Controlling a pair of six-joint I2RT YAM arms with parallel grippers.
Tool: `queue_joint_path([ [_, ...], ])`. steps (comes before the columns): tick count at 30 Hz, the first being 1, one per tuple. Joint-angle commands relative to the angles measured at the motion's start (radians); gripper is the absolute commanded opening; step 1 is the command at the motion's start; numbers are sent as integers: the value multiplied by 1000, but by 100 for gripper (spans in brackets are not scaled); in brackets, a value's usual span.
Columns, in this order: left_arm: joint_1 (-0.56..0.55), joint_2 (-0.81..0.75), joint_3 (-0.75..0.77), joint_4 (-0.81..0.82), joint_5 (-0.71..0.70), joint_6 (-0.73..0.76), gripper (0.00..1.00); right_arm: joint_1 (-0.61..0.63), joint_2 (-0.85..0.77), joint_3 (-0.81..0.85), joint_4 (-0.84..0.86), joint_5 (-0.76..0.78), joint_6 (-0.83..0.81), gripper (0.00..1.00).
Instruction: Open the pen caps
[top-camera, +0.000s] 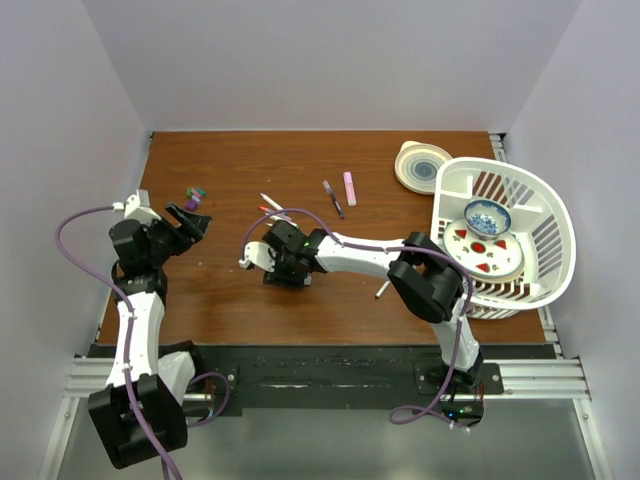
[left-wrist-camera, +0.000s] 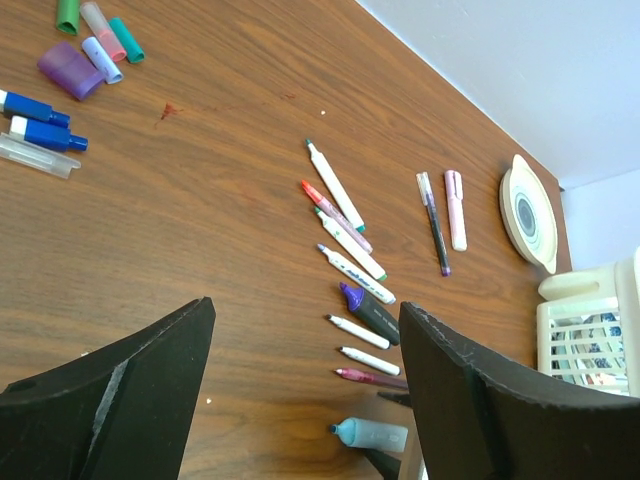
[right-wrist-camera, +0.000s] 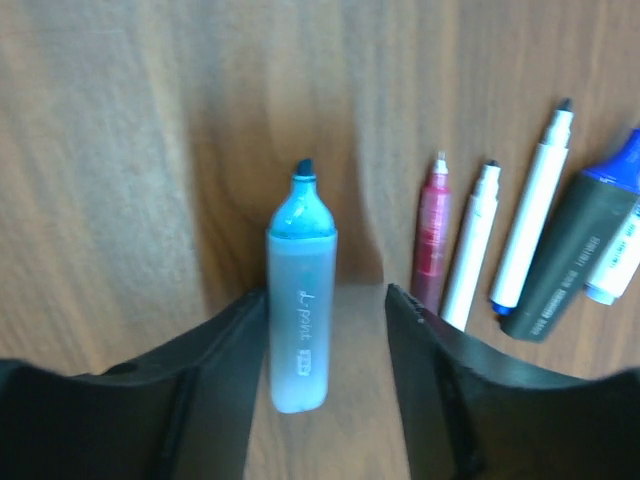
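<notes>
Release: teal highlighter (right-wrist-camera: 300, 300) laid flat | right gripper (right-wrist-camera: 326, 295) spread around it | left gripper (left-wrist-camera: 305, 308) spread, empty | straight lift advised

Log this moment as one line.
left gripper: open, empty | right gripper: open, straddling uncapped teal highlighter | loose caps: clustered near left gripper

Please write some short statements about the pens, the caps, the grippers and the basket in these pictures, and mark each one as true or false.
1. The teal highlighter between the jaws of the right gripper has no cap on. True.
2. The left gripper holds a pen. False: it is open and empty.
3. Loose caps lie in a group apart from the row of pens. True.
4. The white basket is empty. False: it holds a plate and a bowl.
5. The pink pen lies in the basket. False: it lies on the table.
</notes>
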Motion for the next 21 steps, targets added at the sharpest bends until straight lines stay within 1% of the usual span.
queue_joint_path([
  [1, -6, -9, 10, 7, 27, 31, 80, -3, 22, 8, -39, 121, -12, 59],
  [6, -6, -10, 8, 15, 32, 28, 80, -12, -37, 8, -21, 189, 1, 58],
  [9, -5, -12, 5, 19, 40, 30, 80, -25, -78, -3, -30, 138, 2, 57],
  [13, -6, -13, 3, 27, 52, 31, 80, -43, -136, 2, -59, 71, 16, 59],
  [14, -5, -15, 2, 29, 55, 30, 80, -67, -143, 10, -65, 57, 20, 59],
  [16, -5, -18, -1, 38, 69, 30, 80, -103, -159, 29, -83, 13, 43, 64],
  [17, -6, -24, -1, 41, 72, 30, 80, -146, -164, 34, -85, -21, 53, 64],
  [19, -6, -32, -6, 48, 75, 30, 80, -193, -178, 43, -88, -61, 80, 66],
  [21, -5, -33, -7, 53, 85, 31, 80, -270, -179, 46, -79, -107, 103, 69],
])
